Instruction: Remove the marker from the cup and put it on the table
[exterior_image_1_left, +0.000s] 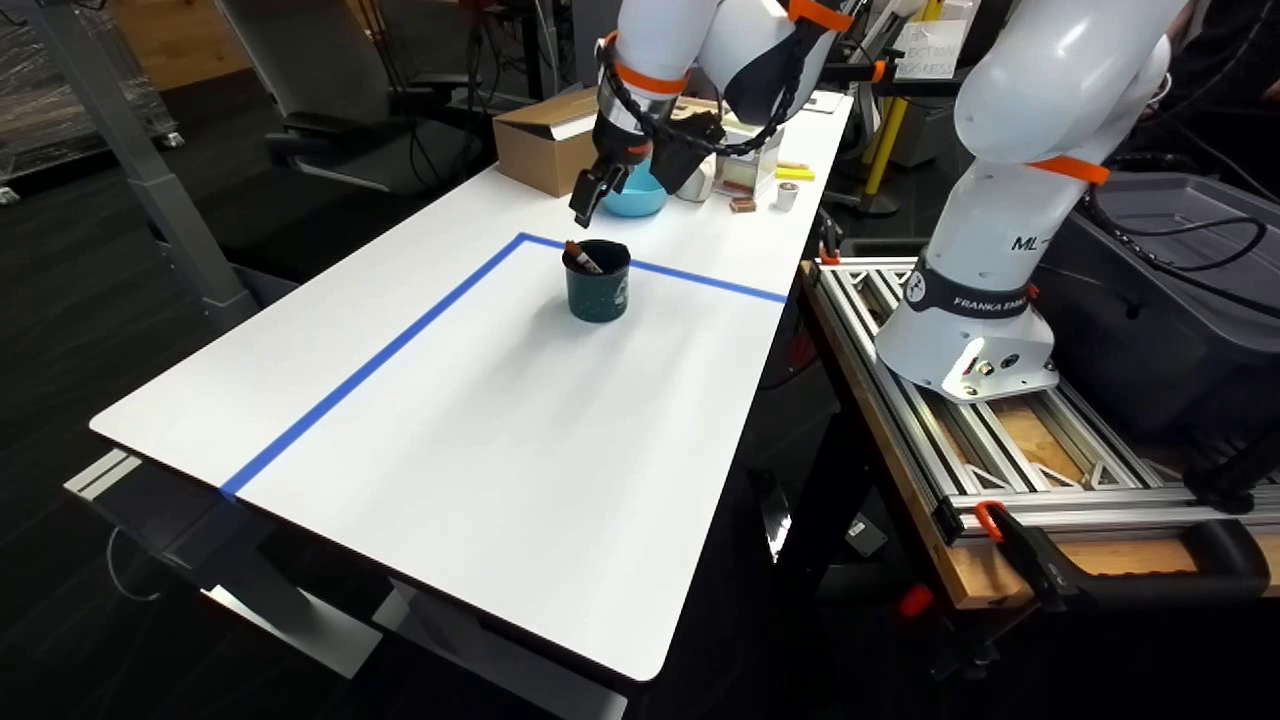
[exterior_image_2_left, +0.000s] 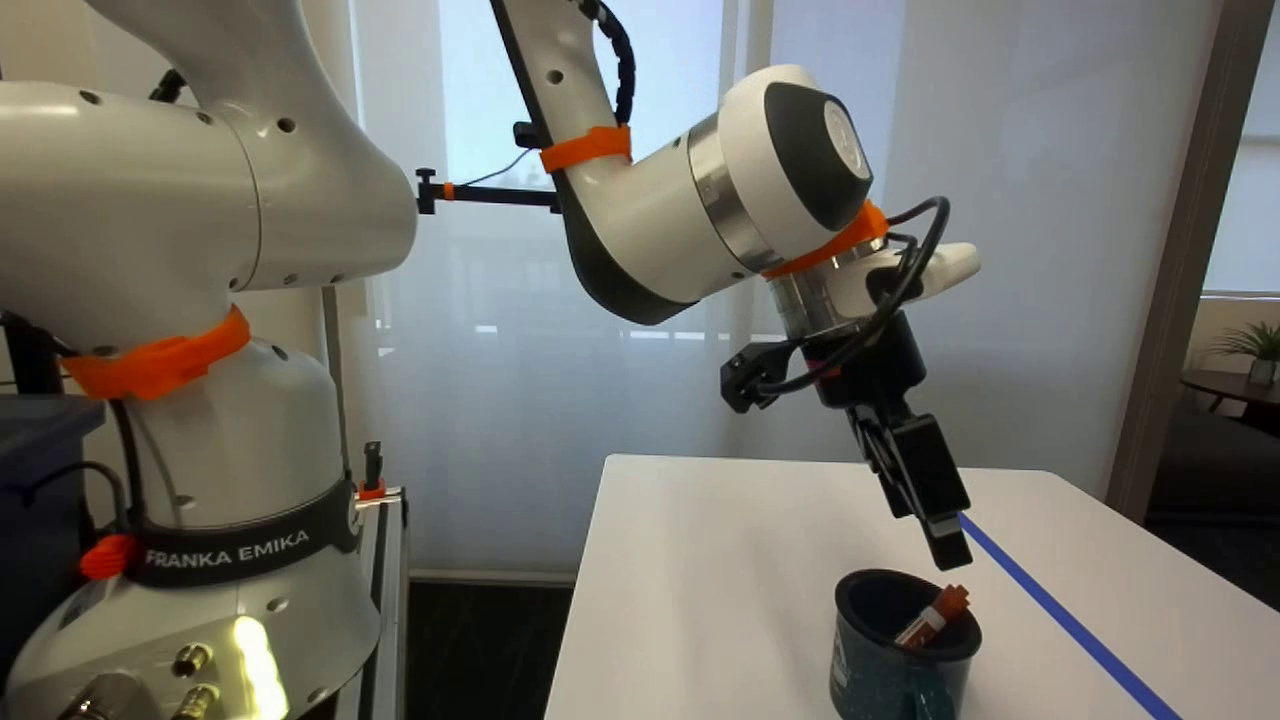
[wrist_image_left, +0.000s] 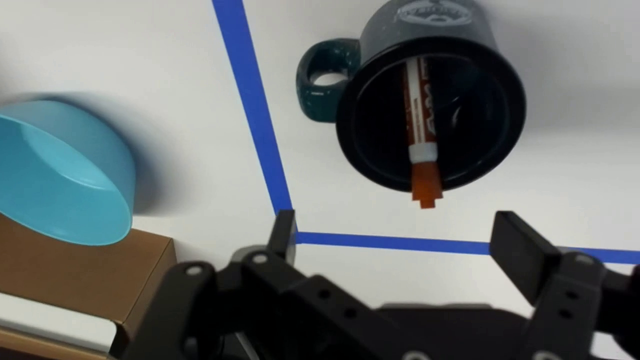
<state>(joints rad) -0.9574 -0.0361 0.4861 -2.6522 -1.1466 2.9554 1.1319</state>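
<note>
The dark teal cup (exterior_image_1_left: 597, 297) stands upright on the white table (exterior_image_1_left: 480, 430); it also shows in an exterior view (exterior_image_2_left: 862, 668) and in the wrist view (wrist_image_left: 434, 25), with its handle to the left there. The reddish-brown marker (wrist_image_left: 421, 115) with a white band leans inside the cup (exterior_image_2_left: 930, 618), its orange-brown end sticking out just over the rim. My gripper (wrist_image_left: 395, 217) is open and empty, its fingers wide apart. It is above the cup, tilted, with its tips (exterior_image_2_left: 948, 555) a little over the marker's exposed end and not touching it.
A light-blue bowl (exterior_image_1_left: 636, 193) and a cardboard box (exterior_image_1_left: 548, 155) are behind the cup; both show at the left of the wrist view, the bowl (wrist_image_left: 75, 165) above the box (wrist_image_left: 95, 270). A white mug (exterior_image_1_left: 697, 180) and small items stand farther back. Blue tape (exterior_image_1_left: 370, 370) marks the tabletop.
</note>
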